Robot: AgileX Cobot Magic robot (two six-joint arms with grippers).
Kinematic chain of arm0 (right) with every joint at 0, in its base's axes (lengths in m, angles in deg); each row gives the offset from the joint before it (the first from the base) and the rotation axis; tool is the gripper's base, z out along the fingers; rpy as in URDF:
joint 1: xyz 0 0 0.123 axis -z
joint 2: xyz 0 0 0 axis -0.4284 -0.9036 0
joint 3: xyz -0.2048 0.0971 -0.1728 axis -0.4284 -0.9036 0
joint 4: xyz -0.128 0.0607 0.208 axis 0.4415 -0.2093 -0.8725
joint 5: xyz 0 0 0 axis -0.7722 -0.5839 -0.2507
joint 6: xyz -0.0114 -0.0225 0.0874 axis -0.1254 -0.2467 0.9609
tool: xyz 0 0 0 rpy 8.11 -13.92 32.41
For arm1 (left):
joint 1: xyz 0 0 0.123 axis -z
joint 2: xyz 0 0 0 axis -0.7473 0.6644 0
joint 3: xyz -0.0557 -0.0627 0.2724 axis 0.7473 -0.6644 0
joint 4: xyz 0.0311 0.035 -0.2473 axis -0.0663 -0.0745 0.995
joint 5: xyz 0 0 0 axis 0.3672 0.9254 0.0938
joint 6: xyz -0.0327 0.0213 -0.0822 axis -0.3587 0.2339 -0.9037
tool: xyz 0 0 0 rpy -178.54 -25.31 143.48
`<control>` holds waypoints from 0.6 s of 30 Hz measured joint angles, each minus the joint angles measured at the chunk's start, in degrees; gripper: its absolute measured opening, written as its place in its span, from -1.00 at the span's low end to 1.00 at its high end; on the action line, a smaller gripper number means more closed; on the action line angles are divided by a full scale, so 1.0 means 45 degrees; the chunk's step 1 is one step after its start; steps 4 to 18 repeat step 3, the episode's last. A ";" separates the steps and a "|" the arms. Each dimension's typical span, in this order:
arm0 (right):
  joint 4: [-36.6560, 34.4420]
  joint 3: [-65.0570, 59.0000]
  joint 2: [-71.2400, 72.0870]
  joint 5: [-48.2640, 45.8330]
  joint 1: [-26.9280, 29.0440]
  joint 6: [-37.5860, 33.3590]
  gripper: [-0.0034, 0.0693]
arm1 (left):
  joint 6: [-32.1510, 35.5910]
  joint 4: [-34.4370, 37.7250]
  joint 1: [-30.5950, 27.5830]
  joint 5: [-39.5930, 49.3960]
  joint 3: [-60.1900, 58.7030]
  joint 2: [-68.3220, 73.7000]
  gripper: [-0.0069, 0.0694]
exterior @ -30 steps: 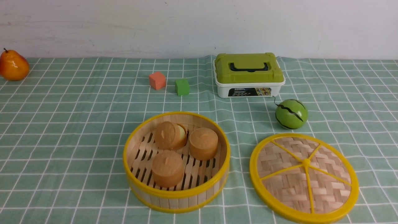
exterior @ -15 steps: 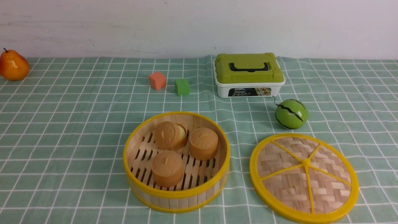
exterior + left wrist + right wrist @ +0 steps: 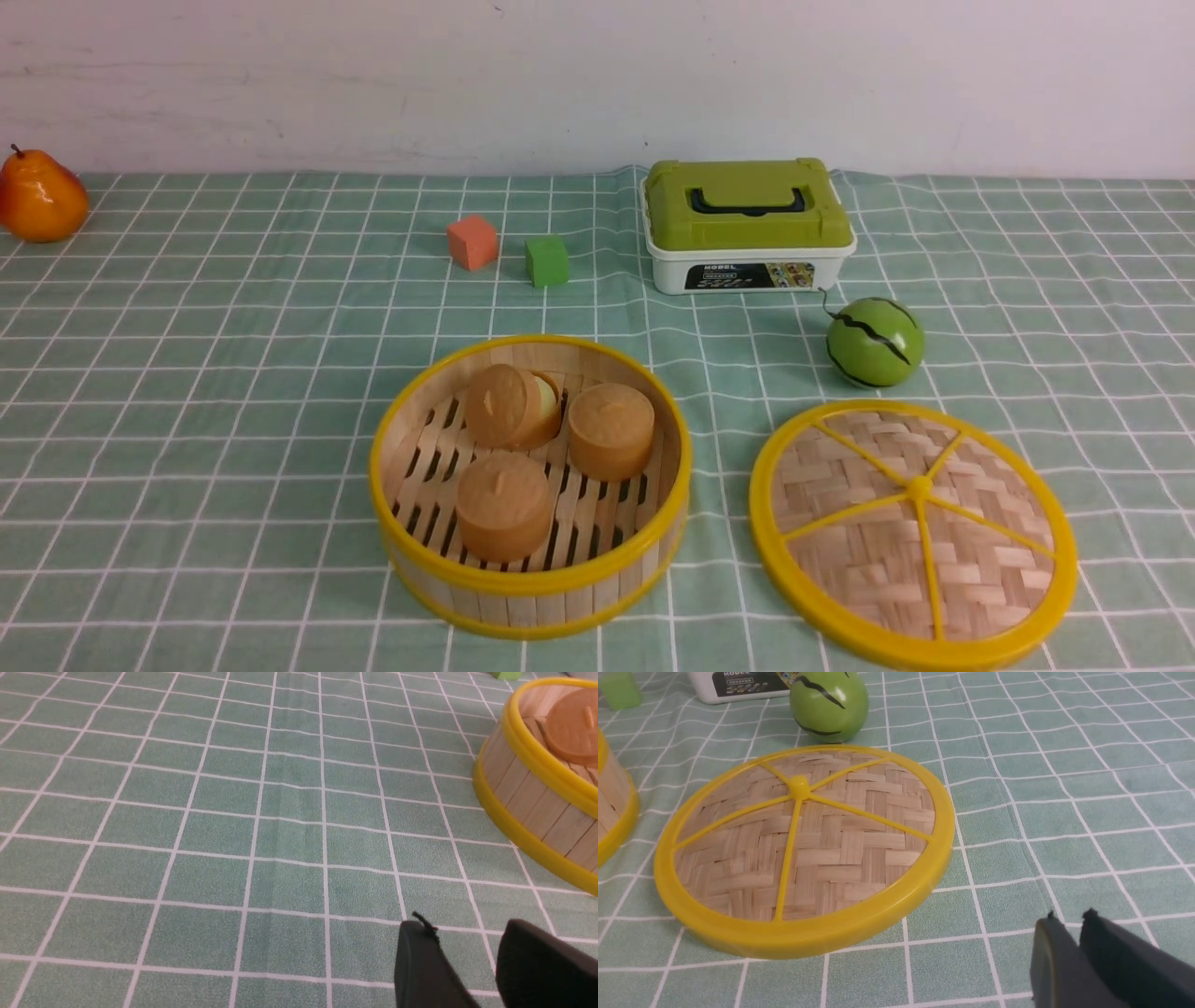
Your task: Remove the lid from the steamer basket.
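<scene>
The round yellow-rimmed woven-bamboo lid [image 3: 831,539] is lying flat on the green checked tablecloth [image 3: 233,420], just right of the round slatted wooden steamer basket [image 3: 523,597], which is sitting uncovered, holding three brown round lidded pots [image 3: 504,509]. The black left gripper [image 3: 472,938] is standing open and empty; the black right gripper [image 3: 1069,926] is holding nothing, its fingers slightly parted.

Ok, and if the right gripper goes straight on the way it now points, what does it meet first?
Probably the green tablecloth, just beyond its fingertips; nothing else shows in that line. The lid seems off to the side, though depth is hard to judge.
</scene>
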 joint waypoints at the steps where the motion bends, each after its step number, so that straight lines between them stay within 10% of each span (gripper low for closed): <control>1: 0.0000 0.0000 0.0000 0.0000 0.0000 0.0012 -0.74 | 0.0000 0.0000 0.0000 0.0000 0.0000 0.0000 -0.19; 18: 0.0000 0.0000 0.0000 0.0000 0.0000 0.0012 -0.74 | 0.0000 0.0000 0.0000 0.0000 0.0000 0.0000 -0.19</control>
